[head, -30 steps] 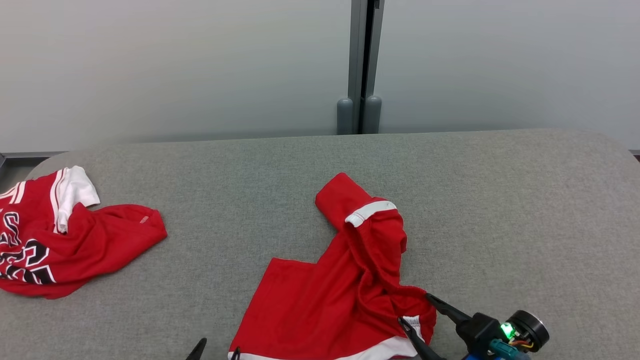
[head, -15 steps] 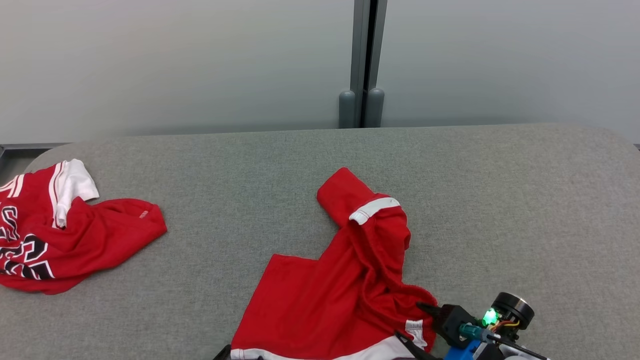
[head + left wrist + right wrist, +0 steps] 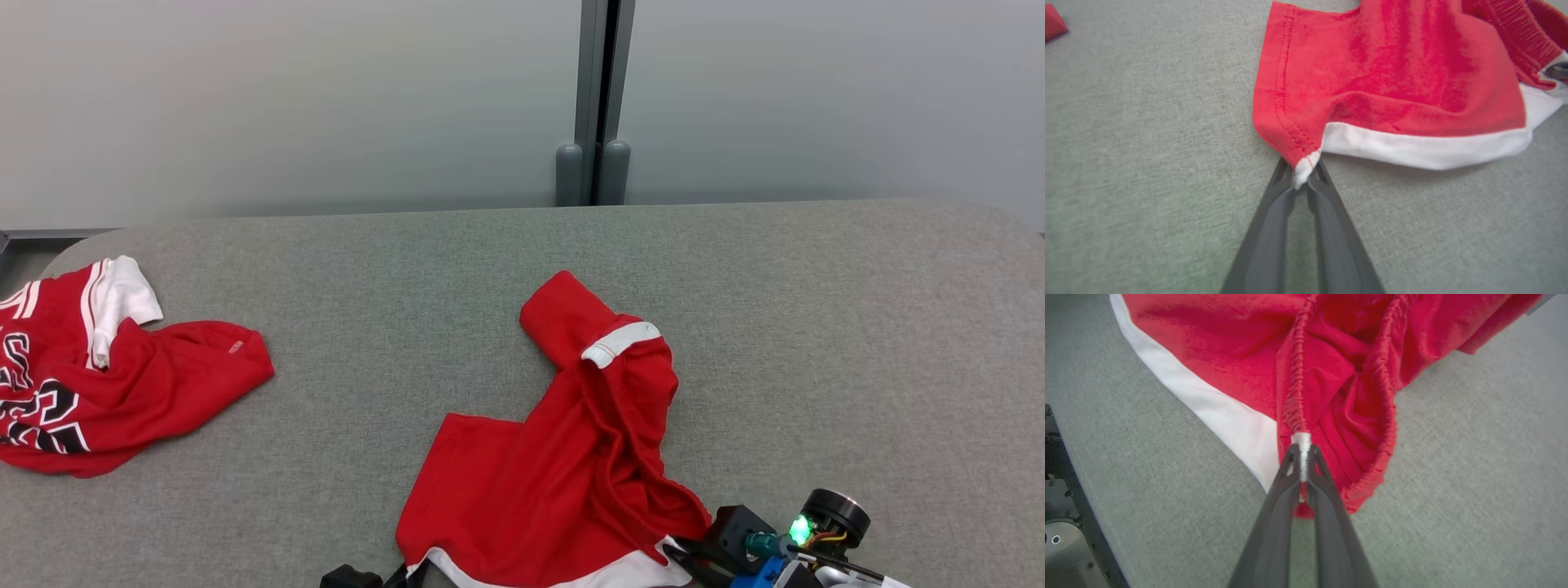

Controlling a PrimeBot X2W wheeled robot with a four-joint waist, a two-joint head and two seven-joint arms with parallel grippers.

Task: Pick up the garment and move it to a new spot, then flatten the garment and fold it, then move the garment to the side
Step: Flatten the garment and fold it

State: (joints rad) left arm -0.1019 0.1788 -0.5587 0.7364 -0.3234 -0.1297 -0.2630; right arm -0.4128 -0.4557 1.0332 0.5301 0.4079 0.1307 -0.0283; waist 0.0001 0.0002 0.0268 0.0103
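Far left of the table (image 3: pixel 816 327): a second red top (image 3: pixel 139 392) with black-and-white lettering and a white-trimmed sleeve. It's crumpled, runs off the head view's left edge, and is well apart from the task garment.

Left claw (image 3: pixel 1301 178): fingers pressed together on the garment's (image 3: pixel 555 474) near-left corner, where the white hem band meets the red side seam. The corner is pinched to a point between the tips.

Garment: red shorts with a white band along the near edge, lying mid-table toward the robot's side. The left part is fairly flat. One leg end with white trim points to the far side. The elastic waistband is bunched and gaping on the right.

Right claw (image 3: pixel 1303 455): clamped tight on the waistband at a white seam strip, at the garment's near-right end. Red cloth sits on both sides of the fingers.

Left wrist view shows a shadow under the near hem. It's probably lifted slightly off the table, can't confirm.
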